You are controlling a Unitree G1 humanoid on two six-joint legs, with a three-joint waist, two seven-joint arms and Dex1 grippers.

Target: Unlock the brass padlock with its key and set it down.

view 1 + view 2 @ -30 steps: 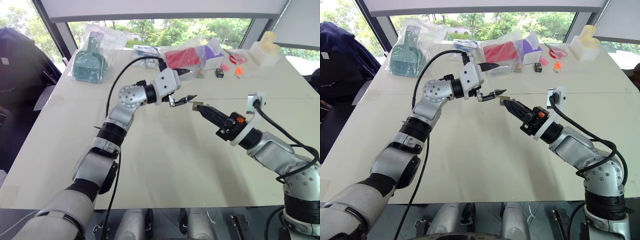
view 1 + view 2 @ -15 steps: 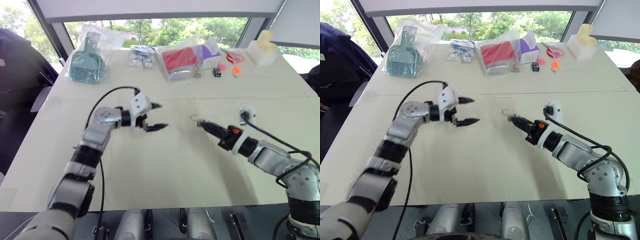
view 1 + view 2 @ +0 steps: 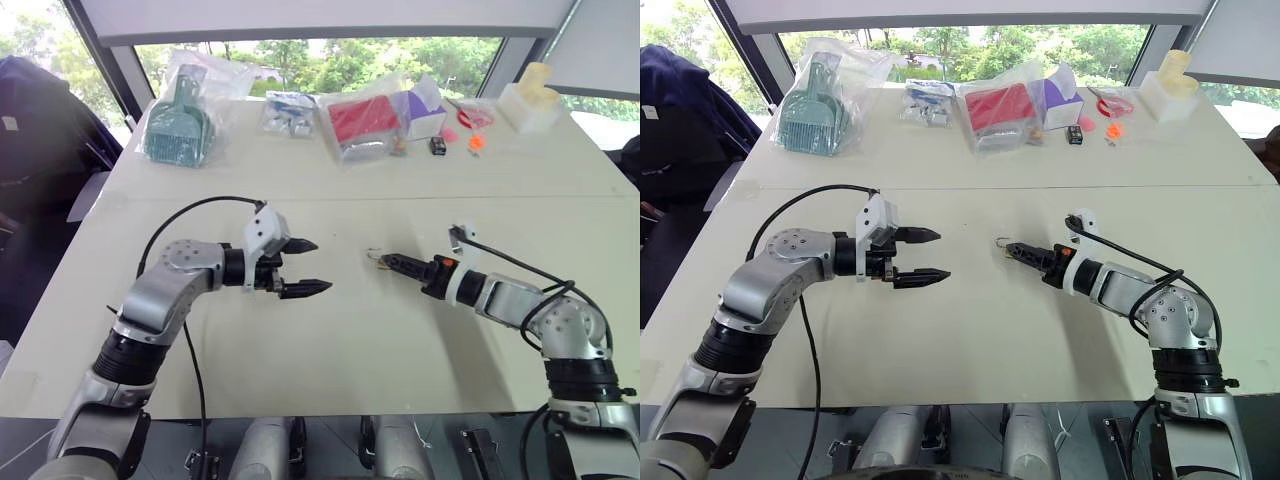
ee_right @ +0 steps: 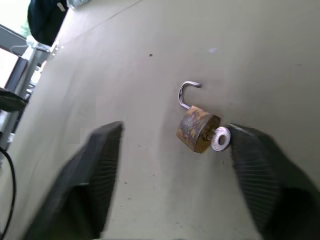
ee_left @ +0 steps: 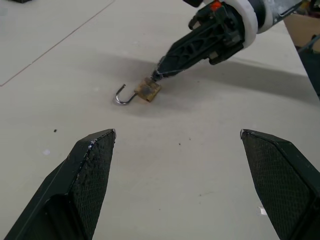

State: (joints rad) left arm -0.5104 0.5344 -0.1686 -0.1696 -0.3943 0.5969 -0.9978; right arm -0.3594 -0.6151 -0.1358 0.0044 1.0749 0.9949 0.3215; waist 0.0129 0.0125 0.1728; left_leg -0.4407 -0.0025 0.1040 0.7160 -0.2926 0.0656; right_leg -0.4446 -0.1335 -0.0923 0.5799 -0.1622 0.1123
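Brass padlock point(image 4: 197, 128) lying on the pale surface point(image 3: 330, 340), shackle swung open, key point(image 4: 220, 138) in its base. Right tool point(image 4: 170, 165) spread wide around it, one finger touching the key; left tool point(image 3: 302, 267) open, well apart.

Brass padlock point(image 5: 148, 90) on surface point(image 3: 340, 330), mid-surface, shackle swung open. Key point(image 4: 220, 139) in padlock's base. Right hand point(image 4: 172, 165) just right of padlock, fingers spread either side. Left hand point(image 3: 303, 267) well left of padlock, apart.
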